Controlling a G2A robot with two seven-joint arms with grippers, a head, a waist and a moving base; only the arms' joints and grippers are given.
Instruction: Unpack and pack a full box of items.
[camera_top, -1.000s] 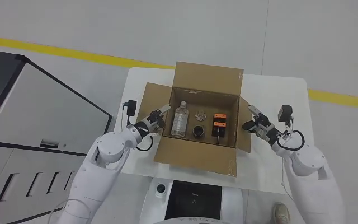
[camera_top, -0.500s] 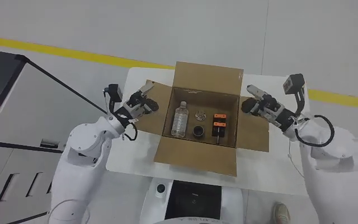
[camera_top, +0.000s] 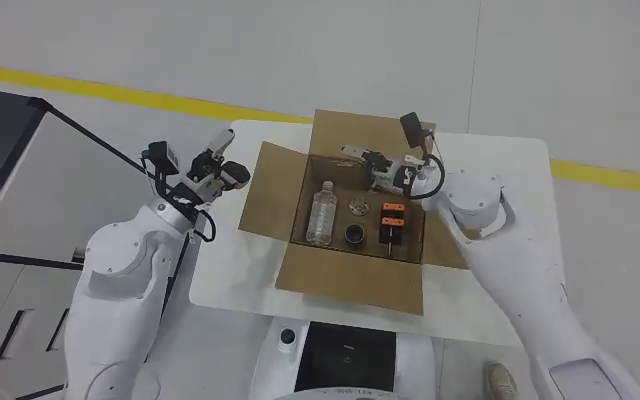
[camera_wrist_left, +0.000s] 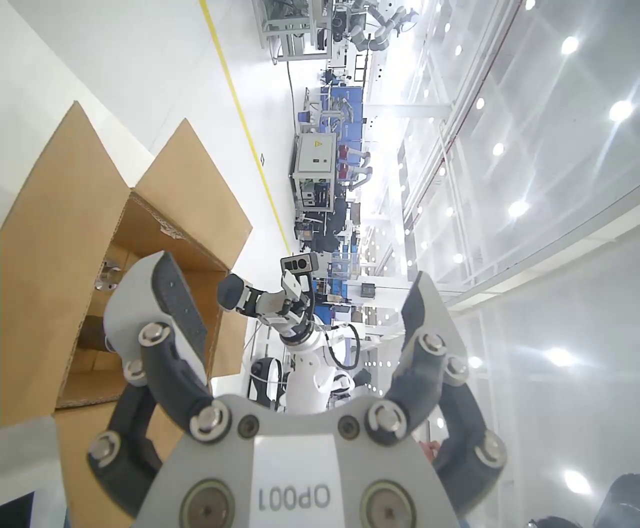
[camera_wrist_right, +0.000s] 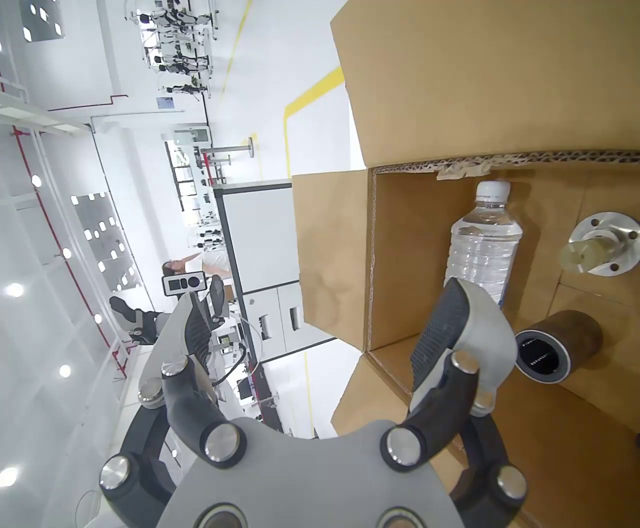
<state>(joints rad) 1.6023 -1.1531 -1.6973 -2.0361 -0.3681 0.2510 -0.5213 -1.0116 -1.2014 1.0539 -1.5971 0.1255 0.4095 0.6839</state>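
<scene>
Unpacking seems unstarted: the open brown cardboard box (camera_top: 375, 135), centre frame, holds a clear plastic water bottle (camera_top: 321, 212) and orange-and-black tool (camera_top: 392, 220), with the right gripper (camera_top: 352, 155) over it and the left gripper (camera_top: 230, 155) at frame left, both spread wide and empty.

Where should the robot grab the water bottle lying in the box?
Around the wide middle of the water bottle, coming straight down from above. It lies flat on the floor of the box, with its cap pointing away from the robot, so its long round sides face sideways and can be squeezed. The cap end is narrower and would probably slip.
</scene>
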